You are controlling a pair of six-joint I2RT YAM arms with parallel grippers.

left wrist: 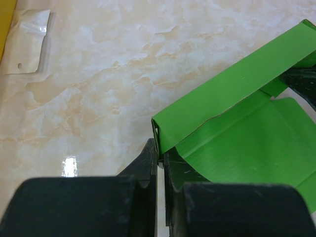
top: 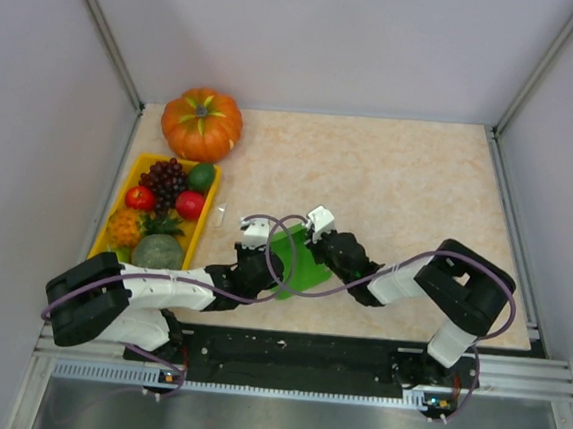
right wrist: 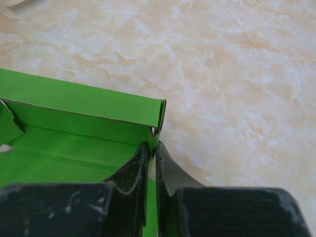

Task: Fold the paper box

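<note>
Paper box (left wrist: 247,148), glossy green creased card; left claw (left wrist: 159,152) and right claw (right wrist: 152,148) pinch its folded corners.

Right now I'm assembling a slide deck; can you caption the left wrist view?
The left gripper pinches a raised-wall corner of the green paper box, marbled table beyond.
</note>
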